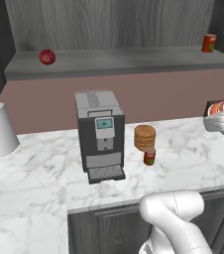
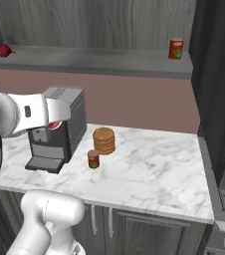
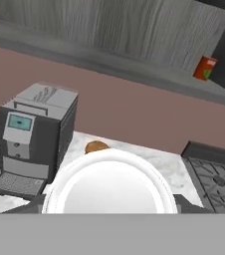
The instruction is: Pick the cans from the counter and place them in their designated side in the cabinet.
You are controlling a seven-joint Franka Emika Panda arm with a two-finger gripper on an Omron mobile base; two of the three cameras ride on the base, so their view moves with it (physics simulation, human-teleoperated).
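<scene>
My gripper (image 1: 223,111) hangs high above the counter (image 1: 29,168) at the right, shut on a bright red can (image 1: 220,107) with a white rim. That can's round white top (image 3: 109,187) bulks large in the hand view, and its red side (image 2: 54,125) peeks out under the hand. A darker red-brown can with a green label (image 1: 149,157) (image 2: 93,159) stands upright on the marble in front of the tan discs. Another red can with a green label (image 1: 209,43) (image 2: 175,49) (image 3: 204,68) stands at the right end of the cabinet shelf (image 1: 119,62).
A grey coffee machine (image 1: 100,134) (image 2: 59,129) (image 3: 35,139) stands mid-counter, with a stack of tan discs (image 1: 144,137) (image 2: 104,140) to its right. A red ball (image 1: 47,56) (image 2: 3,50) lies at the shelf's left end. A white paper roll (image 1: 1,130) stands far left; a stove (image 3: 214,174) lies to the right.
</scene>
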